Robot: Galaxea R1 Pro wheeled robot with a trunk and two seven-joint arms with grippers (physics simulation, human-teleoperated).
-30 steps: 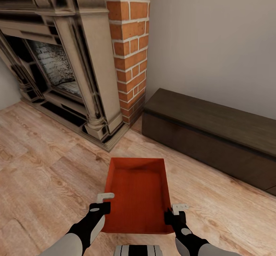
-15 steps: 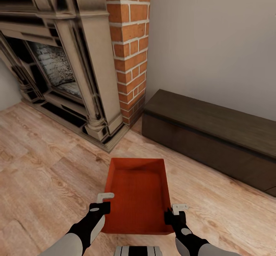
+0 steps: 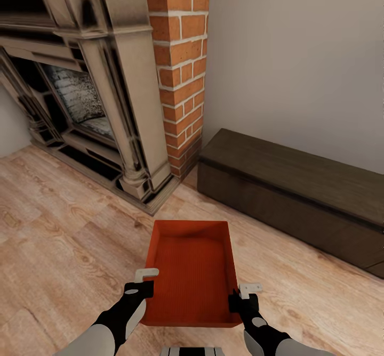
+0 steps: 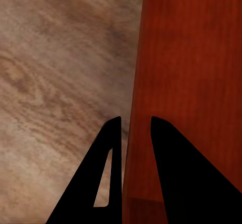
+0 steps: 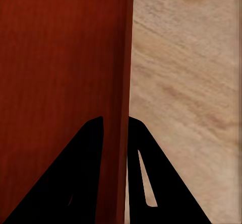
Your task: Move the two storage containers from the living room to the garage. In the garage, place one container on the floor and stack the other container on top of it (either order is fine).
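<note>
Presently, one storage container (image 3: 193, 270) is carried over the living room's wood-plank floor (image 3: 58, 249), pinched by left claw (image 3: 143, 281) and right claw (image 3: 242, 294); transit to the garage is required next.

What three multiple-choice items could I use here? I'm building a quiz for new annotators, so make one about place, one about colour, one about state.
1. Where is the storage container?
A. On the dark bench
B. Held between both grippers over the wood floor
C. Inside the fireplace

2. What colour is the container?
A. Blue
B. White
C. Orange-red

3. How does the left gripper stand?
A. Shut on the container's side wall
B. Wide open, away from it
C. Holding a brick

Answers: 1 B, the left and right gripper each clamp a long side wall, with the plank floor below. 2 C, its walls and bottom are orange-red. 3 A, the left wrist view shows the thin wall pinched between the fingers.
</note>
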